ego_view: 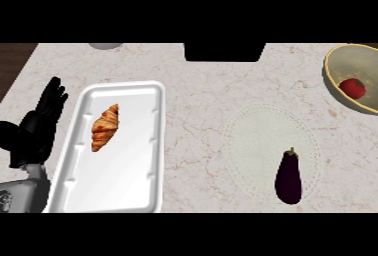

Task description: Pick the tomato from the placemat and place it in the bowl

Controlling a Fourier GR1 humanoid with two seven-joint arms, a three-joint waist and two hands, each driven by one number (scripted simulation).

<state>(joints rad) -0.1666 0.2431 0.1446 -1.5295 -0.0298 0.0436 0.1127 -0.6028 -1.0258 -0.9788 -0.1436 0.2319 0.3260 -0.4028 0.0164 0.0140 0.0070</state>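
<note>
Tomato [353, 88] sits inside the bowl [341, 56], far right of the placemat [260, 131]. Eggplant [289, 176] lies on the placemat. Left hand [40, 125] (fingers straight, released) rests left of the placemat, beyond the tray [140, 95] holding a croissant [105, 127].

Pale marble counter [199, 115] with faint brown veins fills view. Dark wood strip [13, 60] at 10 o'clock. Black block [224, 52] at 12. Light even, soft shadows.
</note>
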